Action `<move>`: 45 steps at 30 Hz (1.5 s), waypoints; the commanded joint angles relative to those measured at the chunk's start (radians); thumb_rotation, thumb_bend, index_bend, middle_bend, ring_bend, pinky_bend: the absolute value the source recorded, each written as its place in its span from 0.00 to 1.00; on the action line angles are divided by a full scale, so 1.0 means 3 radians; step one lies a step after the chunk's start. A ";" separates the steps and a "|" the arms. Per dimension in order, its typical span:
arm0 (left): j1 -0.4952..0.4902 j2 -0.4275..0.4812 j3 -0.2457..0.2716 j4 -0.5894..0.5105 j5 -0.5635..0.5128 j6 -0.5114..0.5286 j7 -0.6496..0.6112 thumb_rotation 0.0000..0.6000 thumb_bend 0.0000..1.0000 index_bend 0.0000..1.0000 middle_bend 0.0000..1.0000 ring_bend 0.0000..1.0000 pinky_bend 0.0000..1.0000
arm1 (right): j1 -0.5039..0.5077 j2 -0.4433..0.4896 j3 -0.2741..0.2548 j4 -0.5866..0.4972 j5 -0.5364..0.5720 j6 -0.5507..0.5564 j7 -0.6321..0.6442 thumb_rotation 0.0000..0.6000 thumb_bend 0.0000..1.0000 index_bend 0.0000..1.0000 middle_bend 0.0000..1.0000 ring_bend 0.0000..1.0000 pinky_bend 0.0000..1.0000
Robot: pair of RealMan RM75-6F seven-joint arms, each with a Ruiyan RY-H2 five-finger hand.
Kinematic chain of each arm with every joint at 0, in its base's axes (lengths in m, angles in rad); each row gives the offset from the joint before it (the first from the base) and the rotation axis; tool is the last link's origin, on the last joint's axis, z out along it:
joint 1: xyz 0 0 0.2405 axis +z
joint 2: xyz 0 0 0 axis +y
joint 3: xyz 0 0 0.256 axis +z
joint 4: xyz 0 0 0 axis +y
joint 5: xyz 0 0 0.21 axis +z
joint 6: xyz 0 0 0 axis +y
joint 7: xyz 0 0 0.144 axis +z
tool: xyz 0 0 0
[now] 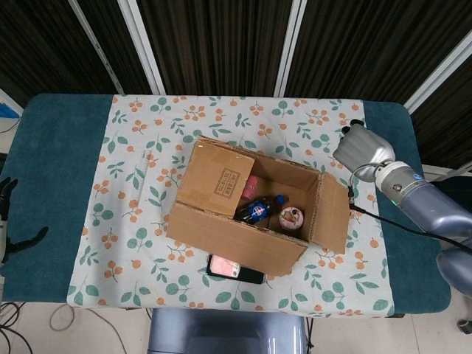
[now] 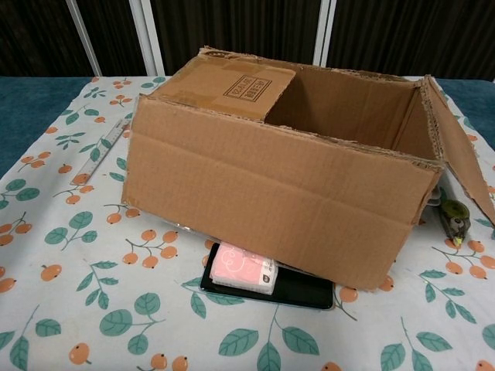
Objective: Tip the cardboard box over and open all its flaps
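Cardboard box (image 1: pixel 247 210) upright mid-table on the floral cloth (image 1: pixel 140 169), right flap (image 1: pixel 333 214) folded outward.

Its left flap (image 1: pixel 220 177) lies inward over the opening; a bottle (image 1: pixel 258 209) and small jar (image 1: pixel 291 217) sit inside. The right hand (image 1: pixel 361 147) hovers beyond the box's right side, clear of the flap, arm reaching in from the right; it seems to hold nothing, though its fingers are hidden. The left hand (image 1: pixel 6 217) hangs off the table's left edge, fingers apart.

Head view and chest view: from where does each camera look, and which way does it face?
Head view: high above, facing down on the table; shows the right robot hand beyond the cardboard box, and the left robot hand at the edge.
Chest view: low, facing forward at the box's front wall; no robot parts visible.
Shared: box, pink packet, floral cloth.
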 commanded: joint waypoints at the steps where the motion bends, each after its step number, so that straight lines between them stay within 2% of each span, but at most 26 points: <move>1: -0.0001 -0.0002 0.0000 0.0004 0.0000 0.0000 0.0006 1.00 0.16 0.00 0.00 0.00 0.00 | -0.0441 -0.0087 0.0113 -0.0087 0.0069 0.0667 0.0185 1.00 0.76 0.40 0.30 0.22 0.26; 4: -0.0008 -0.0009 0.0003 0.0015 0.0004 -0.0008 0.0024 1.00 0.15 0.00 0.00 0.00 0.00 | -0.0828 -0.0203 0.0196 -0.0118 0.0089 0.1262 0.0351 1.00 0.57 0.30 0.23 0.21 0.26; 8: -0.0023 -0.0031 0.0003 0.0041 0.0018 -0.0002 0.0071 1.00 0.13 0.00 0.00 0.00 0.00 | -0.1395 -0.0430 0.0317 -0.0129 0.0105 0.2086 0.0596 1.00 0.37 0.20 0.17 0.17 0.25; 11: -0.0043 -0.0045 0.0010 0.0038 0.0046 0.0005 0.0167 1.00 0.12 0.00 0.00 0.00 0.00 | -0.1968 -0.0712 0.0443 -0.0203 0.0100 0.2823 0.1129 1.00 0.27 0.10 0.09 0.12 0.24; 13: -0.0053 -0.0044 0.0012 0.0034 0.0062 0.0011 0.0217 1.00 0.12 0.00 0.00 0.00 0.00 | -0.2166 -0.0834 0.0488 -0.0200 0.0066 0.3021 0.1305 1.00 0.20 0.03 0.04 0.08 0.24; 16: -0.0081 -0.0022 0.0025 0.0017 0.0109 0.0000 0.0310 1.00 0.11 0.00 0.00 0.00 0.00 | -0.2472 -0.1007 0.0537 -0.0204 0.0034 0.3265 0.1545 1.00 0.15 0.00 0.00 0.05 0.23; 24: -0.0235 0.0195 0.0024 -0.0168 0.0237 -0.0185 0.0506 1.00 0.11 0.00 0.00 0.00 0.00 | -0.3009 -0.1342 0.0561 -0.0056 -0.0117 0.3691 0.1746 1.00 0.17 0.00 0.00 0.03 0.22; 28: -0.0449 0.0442 -0.0033 -0.0349 0.0324 -0.0451 0.0633 1.00 0.11 0.00 0.00 0.00 0.00 | -0.3244 -0.1519 0.0592 0.0152 -0.0237 0.3847 0.1871 1.00 0.21 0.00 0.00 0.03 0.22; 32: -0.0750 0.0729 -0.0111 -0.0566 0.0371 -0.0864 0.0807 1.00 0.14 0.00 0.00 0.00 0.01 | -0.3416 -0.1697 0.0612 0.0440 -0.0418 0.3919 0.2017 1.00 0.24 0.00 0.00 0.03 0.22; 38: -0.1299 0.1026 -0.0298 -0.0826 0.0312 -0.1539 0.1056 1.00 0.38 0.00 0.00 0.00 0.08 | -0.3569 -0.1881 0.0701 0.0772 -0.0600 0.3908 0.2279 1.00 0.30 0.00 0.00 0.03 0.22; 45: -0.2094 0.0990 -0.0527 -0.0780 0.0144 -0.2316 0.1441 1.00 0.52 0.02 0.00 0.00 0.12 | -0.3662 -0.1983 0.0807 0.1051 -0.0763 0.3848 0.2423 1.00 0.34 0.00 0.00 0.03 0.22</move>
